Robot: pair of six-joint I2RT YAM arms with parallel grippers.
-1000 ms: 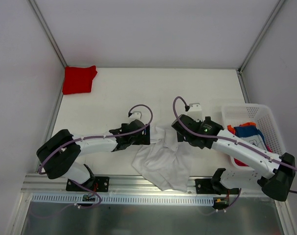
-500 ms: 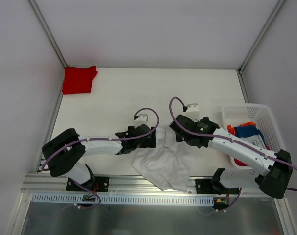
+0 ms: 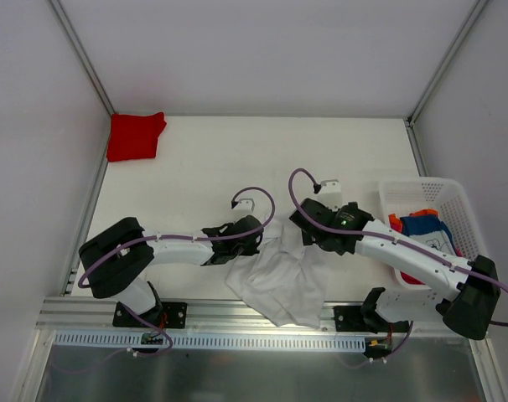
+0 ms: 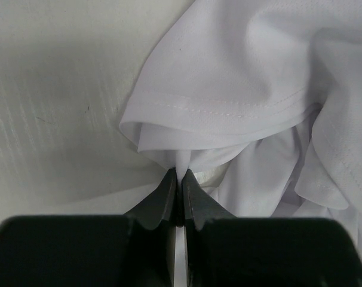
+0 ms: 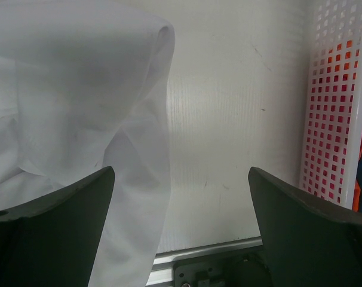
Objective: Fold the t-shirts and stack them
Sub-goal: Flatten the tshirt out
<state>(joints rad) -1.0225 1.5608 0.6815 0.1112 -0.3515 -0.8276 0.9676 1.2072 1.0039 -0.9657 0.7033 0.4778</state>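
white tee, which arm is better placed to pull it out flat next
Left. The left end effector is shut on a fold of the white tee just below a stitched hem, so it can likely pull straight away. The right end effector stands open at the cloth's edge, gripping nothing.

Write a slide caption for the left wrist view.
Wrist close-up: left gripper shut on a fold of the white t-shirt, bunched on the table.
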